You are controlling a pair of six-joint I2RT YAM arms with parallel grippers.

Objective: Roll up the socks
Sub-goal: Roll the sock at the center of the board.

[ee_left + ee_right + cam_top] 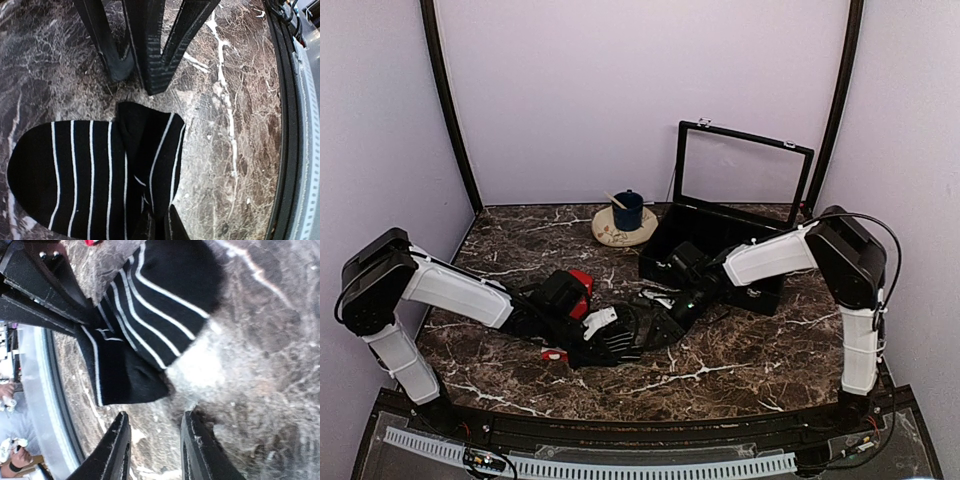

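Note:
The black sock [85, 170] with thin white stripes lies flat on the marble table [235, 100], partly folded over itself. My left gripper [157, 227] is shut on the folded edge of this sock; in the top view it [605, 340] sits mid-table. My right gripper [155, 427] stands open just off the sock's [150, 305] dark end, with only bare marble between its fingers [150, 65]. From above, the right gripper [665, 308] meets the sock [638, 328] from the right. The red sock [582, 284] shows only as red patches beside the left arm; most of it is hidden.
An open black case [720, 245] with its lid up stands at the back right, close behind the right arm. A blue mug [627, 210] on a round plate [610, 232] sits at the back centre. The table's front rail [295, 125] runs near the sock.

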